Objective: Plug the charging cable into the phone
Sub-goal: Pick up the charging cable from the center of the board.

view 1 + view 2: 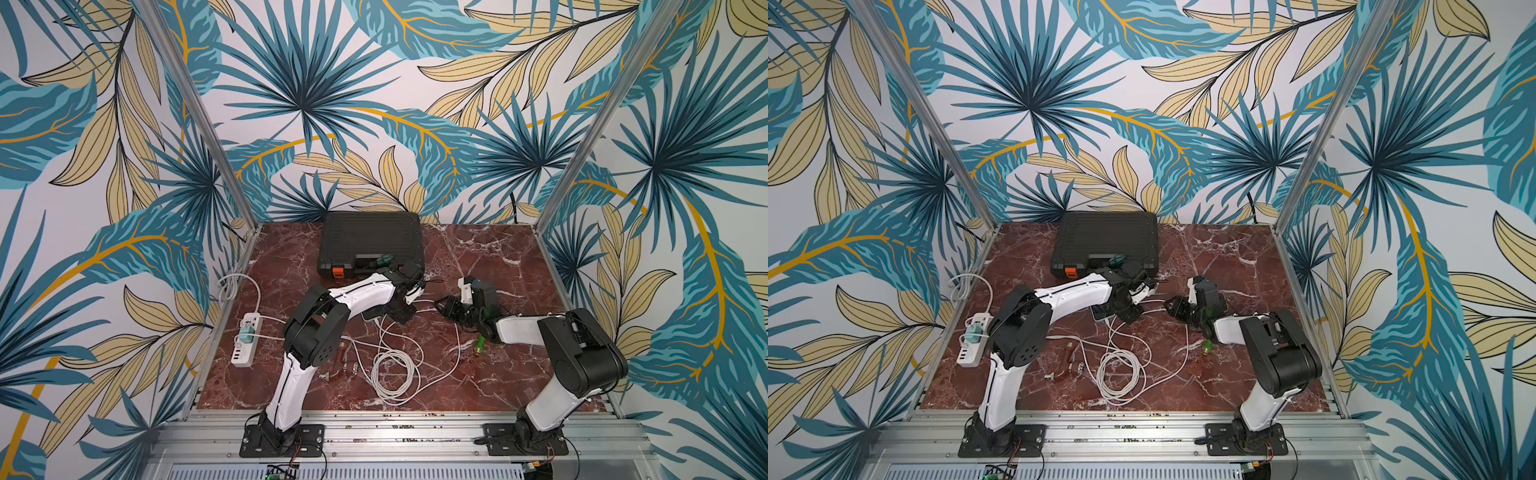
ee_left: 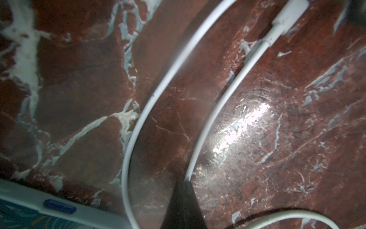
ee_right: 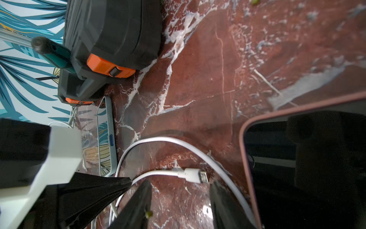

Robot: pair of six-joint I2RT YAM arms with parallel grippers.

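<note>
The white charging cable (image 1: pixel 395 370) lies in loops mid-table. My left gripper (image 2: pixel 185 183) is shut on the cable (image 2: pixel 210 119) a short way behind its plug (image 3: pixel 195 175). The plug lies on the marble, its metal tip pointing at a dark phone with a pinkish rim (image 3: pixel 249 158), close to it. A second phone in a pale case (image 3: pixel 108 138) lies flat beside the left gripper (image 1: pixel 403 313); its edge shows in the left wrist view (image 2: pixel 59 206). My right gripper (image 3: pixel 181 198) stands open just short of the plug, nothing between its fingers (image 3: pixel 138 204).
A black tool case with orange latches (image 1: pixel 370 241) stands at the back. A white power strip (image 1: pixel 247 340) with a teal charger lies at the left. Small brass parts (image 1: pixel 345 368) and a green piece (image 1: pixel 481 345) lie on the marble table (image 1: pixel 498 374).
</note>
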